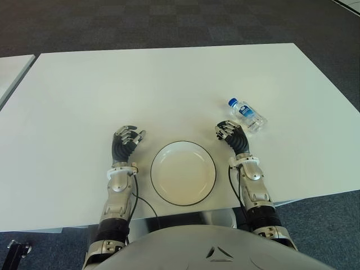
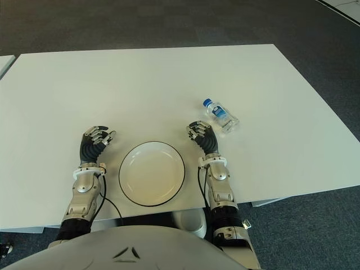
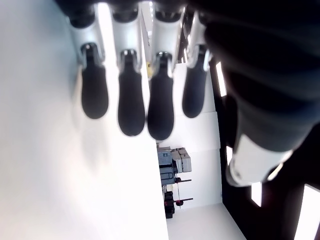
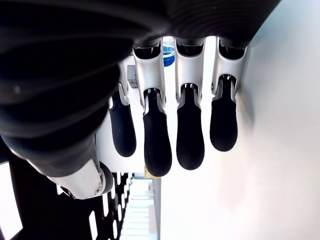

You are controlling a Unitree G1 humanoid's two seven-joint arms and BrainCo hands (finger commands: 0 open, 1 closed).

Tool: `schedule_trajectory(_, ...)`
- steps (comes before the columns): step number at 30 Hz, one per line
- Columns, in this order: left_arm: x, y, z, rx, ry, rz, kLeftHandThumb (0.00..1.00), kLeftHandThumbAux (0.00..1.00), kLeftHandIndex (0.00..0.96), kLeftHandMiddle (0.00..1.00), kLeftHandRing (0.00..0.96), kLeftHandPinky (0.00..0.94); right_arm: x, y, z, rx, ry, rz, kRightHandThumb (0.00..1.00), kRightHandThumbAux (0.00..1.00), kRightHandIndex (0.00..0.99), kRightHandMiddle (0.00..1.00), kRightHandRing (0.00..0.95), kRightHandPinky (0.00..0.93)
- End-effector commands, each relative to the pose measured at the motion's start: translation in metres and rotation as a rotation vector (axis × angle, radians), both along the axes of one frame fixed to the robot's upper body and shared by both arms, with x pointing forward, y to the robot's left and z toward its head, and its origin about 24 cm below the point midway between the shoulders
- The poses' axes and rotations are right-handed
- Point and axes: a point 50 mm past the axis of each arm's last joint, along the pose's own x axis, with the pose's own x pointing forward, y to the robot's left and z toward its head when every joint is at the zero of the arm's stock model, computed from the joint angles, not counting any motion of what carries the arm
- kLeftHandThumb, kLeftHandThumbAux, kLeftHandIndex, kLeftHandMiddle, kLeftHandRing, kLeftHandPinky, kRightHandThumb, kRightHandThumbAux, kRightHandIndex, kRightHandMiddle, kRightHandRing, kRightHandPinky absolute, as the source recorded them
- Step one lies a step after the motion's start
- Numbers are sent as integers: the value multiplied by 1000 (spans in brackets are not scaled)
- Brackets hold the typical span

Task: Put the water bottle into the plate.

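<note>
Nearest to us, one plate point(image 1: 183, 172) sits empty at the front edge of the white bench point(image 1: 169, 84), and our two hands flank it. The left hand point(image 1: 126, 140) shows just left of the plate, fingers loosely curled and holding nothing; in its wrist view four fingertips point(image 3: 131, 110) hang slack over bare bench. The right hand point(image 1: 229, 133) shows just right of the plate and a little farther out, fingers likewise relaxed and empty. Beyond it, just off its fingertips, lies the one water bottle point(image 1: 246, 115), on its side, blue cap pointing away and to our left, label up. It is apart from the hand and well clear of the plate, so we judge the reach has barely started. Now the risks: a bottle lying down is round and free to roll, so if our fingers nudge it before they close around it, it could scoot away across the bench toward the far right. It is also small and clear, so a loose grip could let it slip on the carry. Count so far: one bottle, one plate, two hands, one bench, with a second bench edge point(image 1: 11, 70) at far left.
</note>
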Motion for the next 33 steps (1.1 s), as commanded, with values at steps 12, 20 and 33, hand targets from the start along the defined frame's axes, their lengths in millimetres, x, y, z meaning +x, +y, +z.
schedule_trajectory(12, -2, -2, -7, -22, 27, 16, 708, 712, 432, 613, 602, 582, 4, -2, 8, -112, -49, -27, 709, 726, 436, 599, 583, 587)
schedule_trajectory(20, -2, -3, -8, -30, 26, 12, 707, 711, 433, 620, 605, 586, 5, 7, 53, -500, -383, -73, 696, 730, 422, 524, 513, 471)
schedule_trajectory(33, -3, -4, -9, -33, 28, 20, 707, 711, 432, 618, 600, 576, 17, -4, 74, -868, -636, -199, 407, 635, 129, 95, 50, 24)
